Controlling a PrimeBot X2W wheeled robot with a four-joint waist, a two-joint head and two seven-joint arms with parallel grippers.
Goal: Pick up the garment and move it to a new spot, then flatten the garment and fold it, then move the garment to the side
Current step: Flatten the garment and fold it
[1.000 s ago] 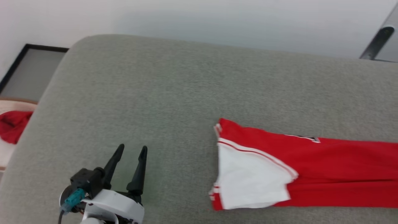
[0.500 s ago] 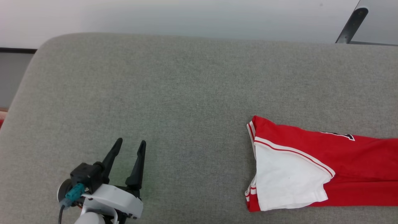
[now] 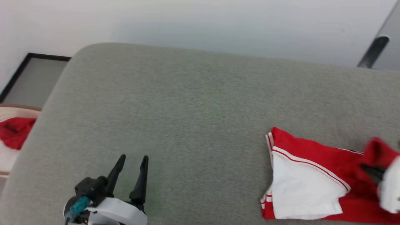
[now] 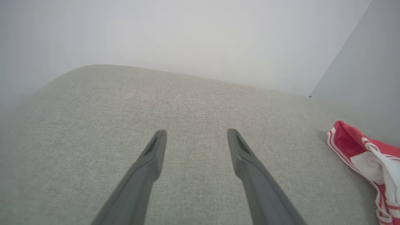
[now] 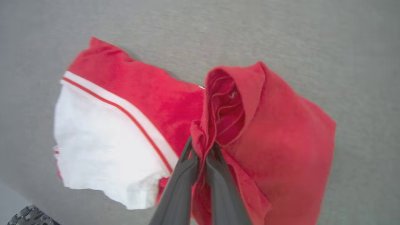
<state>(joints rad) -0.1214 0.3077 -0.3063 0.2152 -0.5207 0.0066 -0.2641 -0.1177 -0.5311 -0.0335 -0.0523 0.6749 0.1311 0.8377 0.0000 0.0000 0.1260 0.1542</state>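
Note:
The garment [image 3: 312,168], a red jersey with a white panel and striped trim, lies at the lower right of the grey cushion [image 3: 193,118]. My right gripper [image 5: 202,150] is shut on a bunched red fold of the garment [image 5: 268,131], lifting that part into a hump above the rest. In the head view the right gripper [image 3: 370,170] is blurred at the right edge, over the red cloth. My left gripper [image 3: 130,161] hovers open over bare cushion at the lower left, far from the garment [image 4: 365,156], which lies to its right. The number is mostly hidden.
A pale wall [image 3: 200,22] rises behind the cushion. Left of the cushion stands a dark-framed panel [image 3: 31,78], with another red cloth [image 3: 14,132] on a light surface below it. A dark bar [image 3: 373,51] slants at the upper right.
The camera has swung between frames. The right gripper has come into view holding the garment's red part, which was lying flat and is now bunched up. The left gripper stays open.

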